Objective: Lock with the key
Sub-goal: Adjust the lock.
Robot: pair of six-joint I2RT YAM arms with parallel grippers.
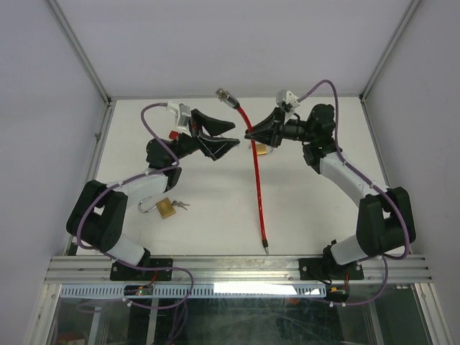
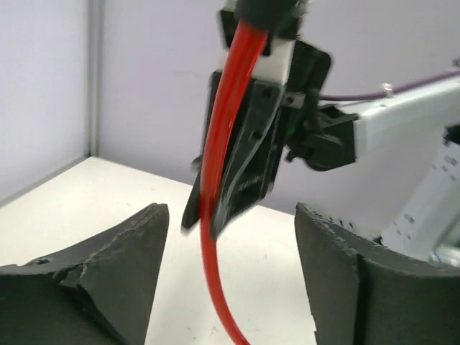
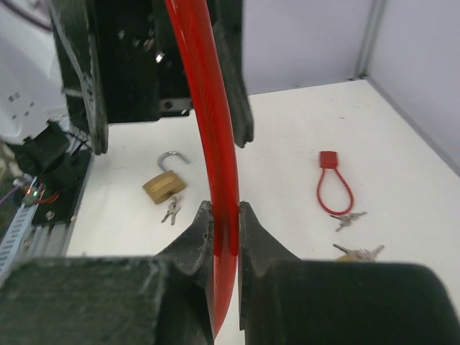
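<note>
Red cable lock (image 1: 256, 187) hangs in the air above the middle of the tabletop (image 1: 215, 230). Its metal head (image 1: 226, 95) is up towards the far edge and its thin tip hangs towards the near edge. The right gripper (image 1: 249, 134) is clenched on the upper part of the cable, and the wrist view shows both pads pressed flat against the red sheath. The cable rises in a curve out of that grip.

The left gripper (image 1: 237, 134) faces it from the other side with its jaws spread wide. From its own camera the foam fingers (image 2: 129, 251) stand well apart, and the cable passes between them without touching either one. So it is released and holding nothing.

A brass padlock (image 1: 167, 209) lies near the left arm on the near-left part of the tabletop. Its shackle is swung open and a small bunch of keys (image 1: 181, 205) lies just beside it. A small red loop lock (image 3: 333, 183) lies flat on the tabletop, seen in the right wrist view, with more keys (image 3: 350, 218) near it.
</note>
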